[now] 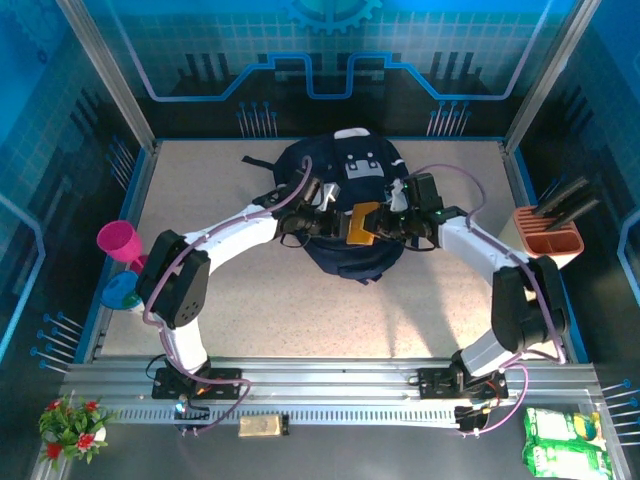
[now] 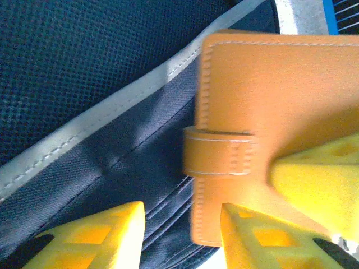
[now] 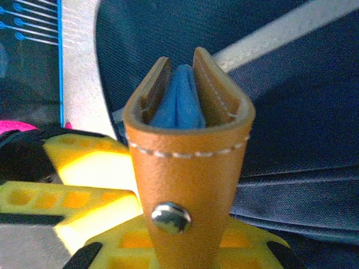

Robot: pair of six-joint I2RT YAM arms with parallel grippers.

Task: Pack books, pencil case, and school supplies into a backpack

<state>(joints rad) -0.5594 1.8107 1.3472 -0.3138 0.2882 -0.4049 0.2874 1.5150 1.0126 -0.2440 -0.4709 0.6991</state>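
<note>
Orange leather sleeve (image 1: 362, 222), blue piece (image 3: 178, 101) tucked inside, clamped in right gripper (image 1: 395, 222) over navy backpack (image 1: 352, 262). Left gripper (image 2: 180, 218) close alongside on sleeve's other side, jaws parted, gripping nothing.

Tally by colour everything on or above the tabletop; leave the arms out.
Navy: 1, backpack
Orange: 1, pouch
Magenta: 1, cup
Blue: 2, round piece beside cup; piece inside pouch
Salmon: 1, holder
Total: 6
</note>
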